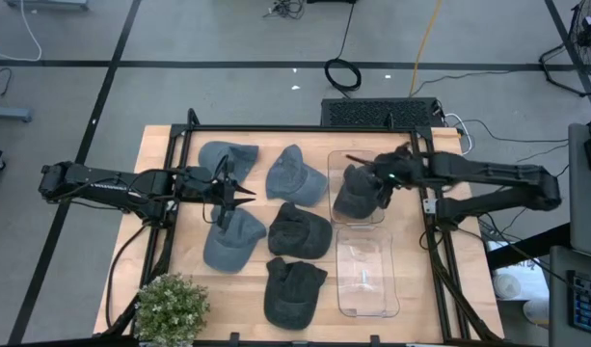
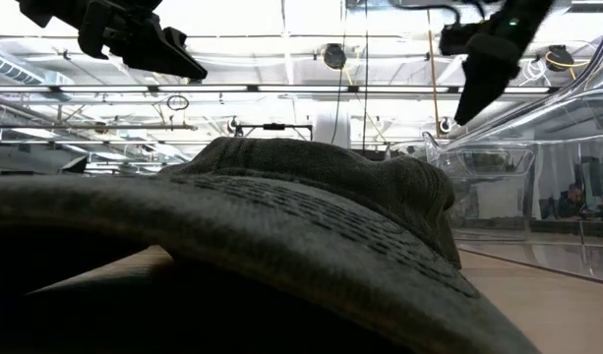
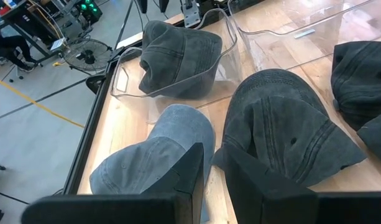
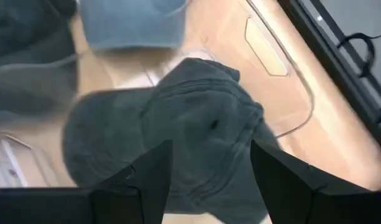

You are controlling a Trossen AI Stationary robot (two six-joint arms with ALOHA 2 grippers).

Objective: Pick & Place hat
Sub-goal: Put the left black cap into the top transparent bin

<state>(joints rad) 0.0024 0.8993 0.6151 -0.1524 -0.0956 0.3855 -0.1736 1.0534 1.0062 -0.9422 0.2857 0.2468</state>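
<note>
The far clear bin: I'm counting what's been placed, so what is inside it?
The far bin holds one dark cap, with the right gripper open just above it. Whatever lies beneath the cap is covered. The near bin has no cap.

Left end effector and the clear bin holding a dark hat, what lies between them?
In the high view, a light grey cap lies between the left end effector and that bin.
</note>
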